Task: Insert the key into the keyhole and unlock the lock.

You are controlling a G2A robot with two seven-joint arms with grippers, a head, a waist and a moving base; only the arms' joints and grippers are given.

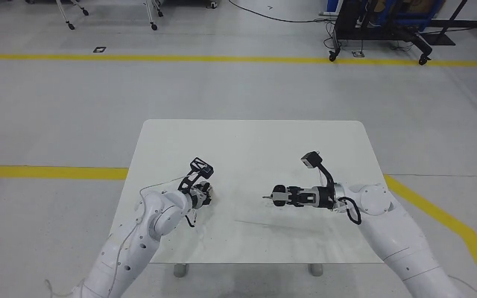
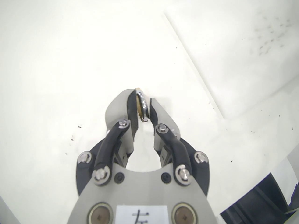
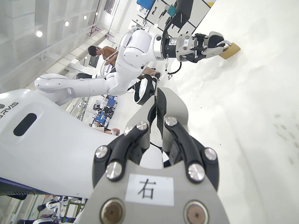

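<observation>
We find the left pincer (image 2: 143, 101) closing on the lock (image 3: 230, 50) by its silver shackle, with the brass body resting on the bench (image 1: 253, 141). The right pincer (image 1: 274, 197) is closed on the key (image 1: 265, 197) (only a thin tip juts out), level above the bench, pointing at the lock and apart from it

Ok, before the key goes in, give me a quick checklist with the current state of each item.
1. Brass padlock with silver shackle gripped by left hand: not yet.
2. Thin metal key in shut right hand, tip jutting out: ok.
3. Keyhole turned toward key: cannot tell.
4. Key tip level with keyhole: cannot tell.
5. Hands facing each other above white table, apart: ok.
</observation>
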